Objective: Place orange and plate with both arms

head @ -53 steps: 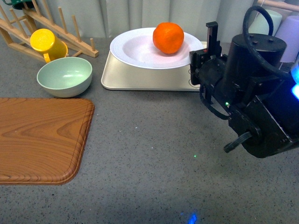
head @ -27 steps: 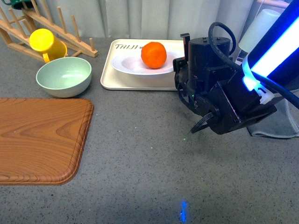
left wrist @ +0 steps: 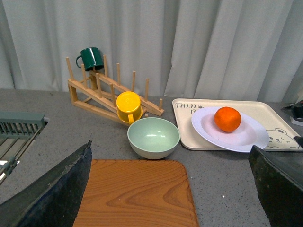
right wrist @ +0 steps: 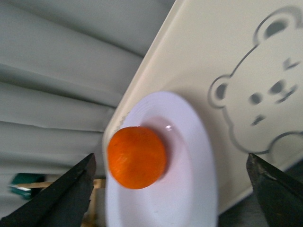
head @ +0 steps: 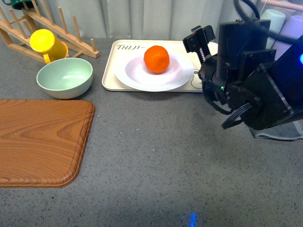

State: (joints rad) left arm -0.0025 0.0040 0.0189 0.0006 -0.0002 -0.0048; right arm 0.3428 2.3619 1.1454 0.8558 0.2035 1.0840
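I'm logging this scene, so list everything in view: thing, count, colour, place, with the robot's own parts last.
orange: one, bright orange, in the plate.
plate: one, pale lavender-white, on the tray.
tray: one, cream with a bear drawing, far centre of the table.
bowl: one, mint green, beside the tray.
cup: one, yellow, on the rack.
mug: one, dark green, on a rack peg.
rack: one, wooden, far left.
board: one, wood-grain, near left.
table: one, speckled grey.
right gripper: one, black, open, beside the plate.
left gripper: open, away from everything.
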